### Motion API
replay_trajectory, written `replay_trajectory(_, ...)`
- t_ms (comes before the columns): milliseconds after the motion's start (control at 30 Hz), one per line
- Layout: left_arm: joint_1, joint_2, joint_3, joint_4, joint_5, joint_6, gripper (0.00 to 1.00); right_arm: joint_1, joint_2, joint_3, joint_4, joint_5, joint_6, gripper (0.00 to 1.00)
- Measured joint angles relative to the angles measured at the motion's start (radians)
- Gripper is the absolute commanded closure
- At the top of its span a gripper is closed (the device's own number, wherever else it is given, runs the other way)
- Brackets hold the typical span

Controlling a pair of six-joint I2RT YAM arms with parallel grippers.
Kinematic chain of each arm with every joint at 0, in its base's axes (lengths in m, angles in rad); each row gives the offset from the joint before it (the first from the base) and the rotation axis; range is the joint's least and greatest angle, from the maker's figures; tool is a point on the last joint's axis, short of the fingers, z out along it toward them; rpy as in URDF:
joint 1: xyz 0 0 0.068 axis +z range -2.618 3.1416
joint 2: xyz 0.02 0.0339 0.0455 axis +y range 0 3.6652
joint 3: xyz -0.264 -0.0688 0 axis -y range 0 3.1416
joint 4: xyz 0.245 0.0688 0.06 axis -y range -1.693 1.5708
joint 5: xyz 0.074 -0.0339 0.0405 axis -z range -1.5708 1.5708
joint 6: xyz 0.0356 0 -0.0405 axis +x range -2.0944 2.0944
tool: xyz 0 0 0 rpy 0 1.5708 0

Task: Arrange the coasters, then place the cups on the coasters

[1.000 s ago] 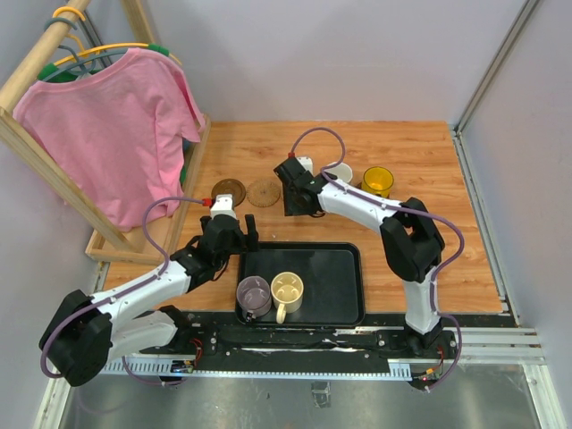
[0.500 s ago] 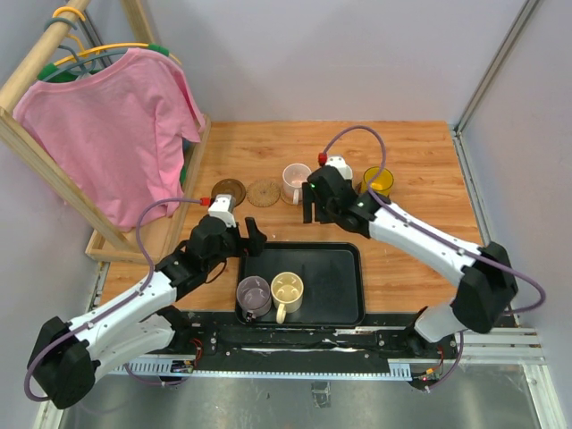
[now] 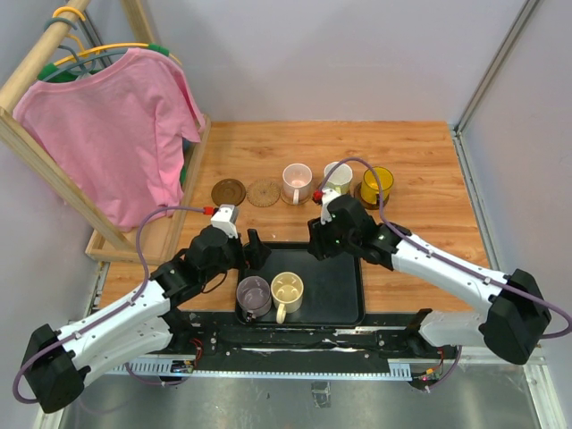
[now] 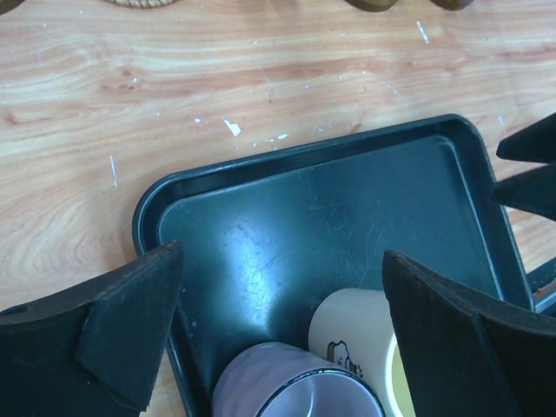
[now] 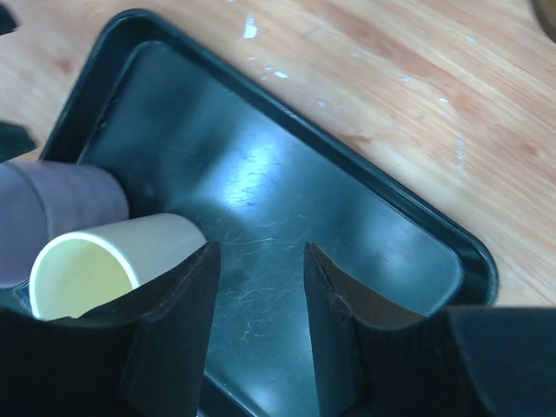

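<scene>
Showing the left gripper [image 4: 282, 291] spreading its jaws to full width and gripping nothing, hanging over the far-left corner of the black tray [image 4: 347, 200], probably lining up on the greyish purple cup [image 4: 287, 391] standing just below the fingers, right beside the cream-yellow cup [image 4: 356, 334]. Showing the right gripper [image 5: 259, 278] holding its jaws partly apart, likewise empty, hovering above the tray's far edge and facing the same pair, presumably sharing the unloading. Leaving, farther out on the wooden table [image 3: 420, 241], a dark coaster [image 3: 228, 191] and a tan coaster [image 3: 264, 192] lying bare at the left of the row, evidently reserved for those two cups. Continuing rightward with the pink cup [image 3: 297, 181], pale green cup [image 3: 338, 174] and amber cup [image 3: 377, 181] standing upright, the last resting on a dark disc; not telling whether discs are lying under the other two.
</scene>
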Motion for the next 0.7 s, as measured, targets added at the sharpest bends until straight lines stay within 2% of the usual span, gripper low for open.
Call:
replay_trajectory(300, -0.001, 0.014, -0.003, -0.018, -0.034, -0.003, 0.00, 0.116, 0.085, 0.039, 0.022, -0.126, -0.110, 0.58)
replay_trajectory(700, -0.001, 0.026, -0.003, -0.017, -0.048, -0.002, 0.00, 0.227, 0.209, 0.151, -0.037, -0.146, -0.184, 0.61)
